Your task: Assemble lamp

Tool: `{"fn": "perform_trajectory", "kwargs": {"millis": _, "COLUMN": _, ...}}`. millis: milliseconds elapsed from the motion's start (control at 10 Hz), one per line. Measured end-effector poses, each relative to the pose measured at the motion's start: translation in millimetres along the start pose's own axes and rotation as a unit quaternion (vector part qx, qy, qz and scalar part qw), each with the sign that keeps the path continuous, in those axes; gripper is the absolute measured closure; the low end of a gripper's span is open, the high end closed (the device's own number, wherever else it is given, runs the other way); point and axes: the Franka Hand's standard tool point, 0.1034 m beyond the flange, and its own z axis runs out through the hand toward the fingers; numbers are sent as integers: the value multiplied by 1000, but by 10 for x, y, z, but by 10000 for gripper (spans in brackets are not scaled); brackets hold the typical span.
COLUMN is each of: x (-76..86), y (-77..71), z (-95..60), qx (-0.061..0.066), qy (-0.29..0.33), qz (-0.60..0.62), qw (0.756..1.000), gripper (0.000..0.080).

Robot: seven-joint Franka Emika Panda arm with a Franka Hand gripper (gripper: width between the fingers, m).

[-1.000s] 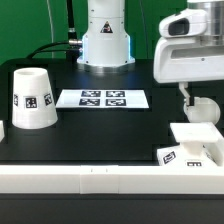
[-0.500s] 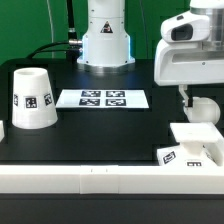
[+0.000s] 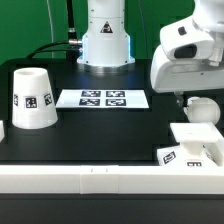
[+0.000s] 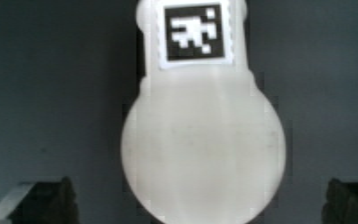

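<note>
Bright light is bleaching the white tapered plastic shade [image 3: 32, 97] by the exterior view's left edge of the black worktop [image 3: 100, 135]; the wrist view's white round-headed bulb [image 4: 202, 140] is blurring softly.

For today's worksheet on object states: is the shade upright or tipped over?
Upright: the shade stands on its wide end, narrow end up.

Shade [image 3: 32, 97], bulb [image 4: 208, 150], base [image 3: 195, 135]: all white, each with black-and-white square tags. Table [image 3: 100, 135] matte black. Marker board [image 3: 102, 98] white, four black-patterned tags.
</note>
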Motion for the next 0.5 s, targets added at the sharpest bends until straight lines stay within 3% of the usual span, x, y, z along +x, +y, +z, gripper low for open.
{"fn": "perform_trajectory", "kwargs": {"millis": 100, "x": 21, "y": 0, "z": 12, "qx": 0, "qy": -15, "qz": 2, "qw": 1000, "gripper": 100}}
{"fn": "perform_trajectory", "kwargs": {"millis": 200, "x": -57, "y": 27, "z": 66, "qx": -7, "qy": -61, "qz": 19, "qw": 998, "gripper": 100}}
{"fn": "perform_trajectory", "kwargs": {"millis": 500, "x": -41, "y": -6, "z": 143, "qx": -17, "qy": -173, "qz": 39, "qw": 984, "gripper": 100}}
